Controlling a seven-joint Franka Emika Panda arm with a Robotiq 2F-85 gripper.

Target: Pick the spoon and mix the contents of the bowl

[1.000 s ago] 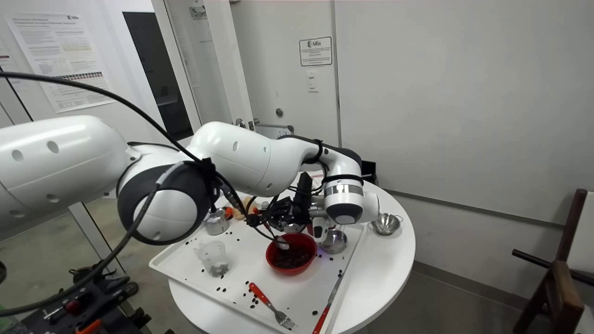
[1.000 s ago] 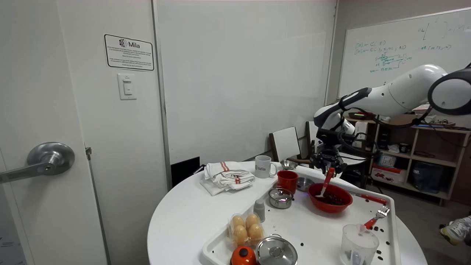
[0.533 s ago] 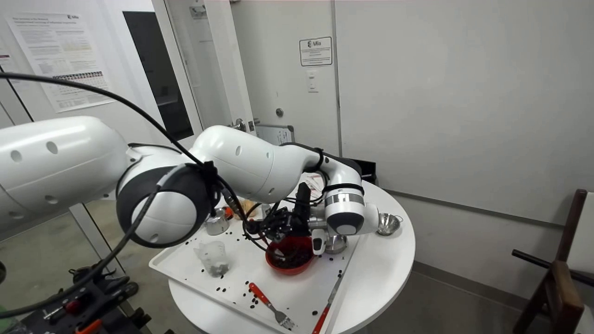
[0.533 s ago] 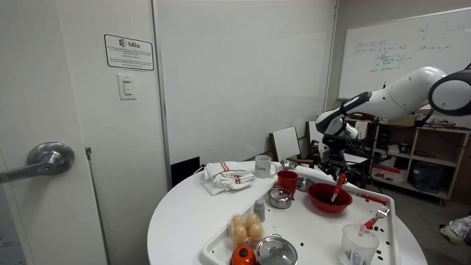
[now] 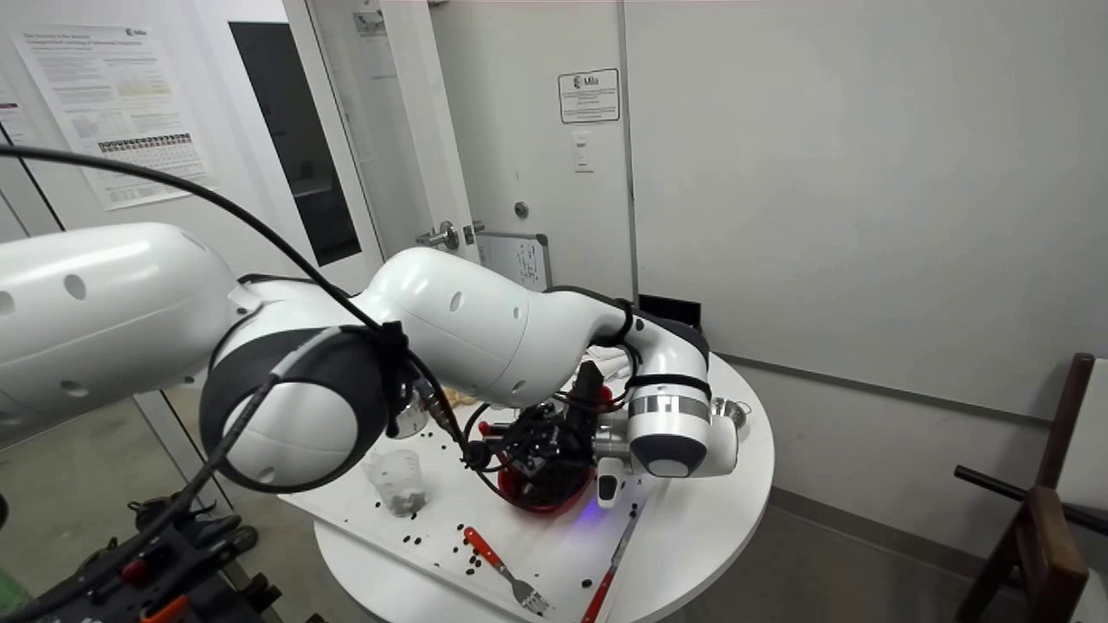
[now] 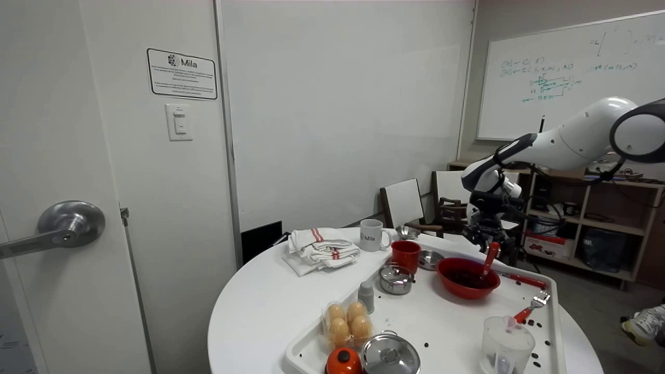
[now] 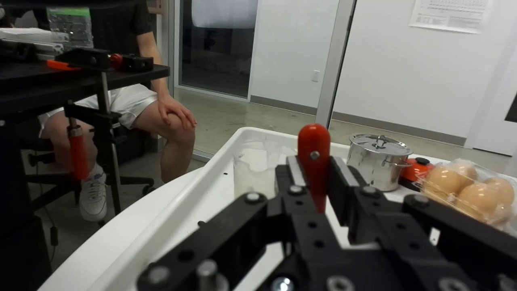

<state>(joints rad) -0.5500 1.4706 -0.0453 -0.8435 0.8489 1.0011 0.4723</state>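
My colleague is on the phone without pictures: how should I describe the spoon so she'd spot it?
On the round white table, find the tray, then the wide red bowl on it. The spoon slants into that bowl, its red handle gripped by the pincer; the fork and knife, also red-handled, lie outside the bowl.

A mug [image 6: 371,237] stands near folded towels [image 6: 323,250], and four eggs [image 6: 340,330] sit close to a lidded pot [image 6: 390,355].

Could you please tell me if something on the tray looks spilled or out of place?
Yes. Small dark pieces lie scattered on the white tray, several beside the fork. They look spilled, because similar dark contents are in the red bowl.
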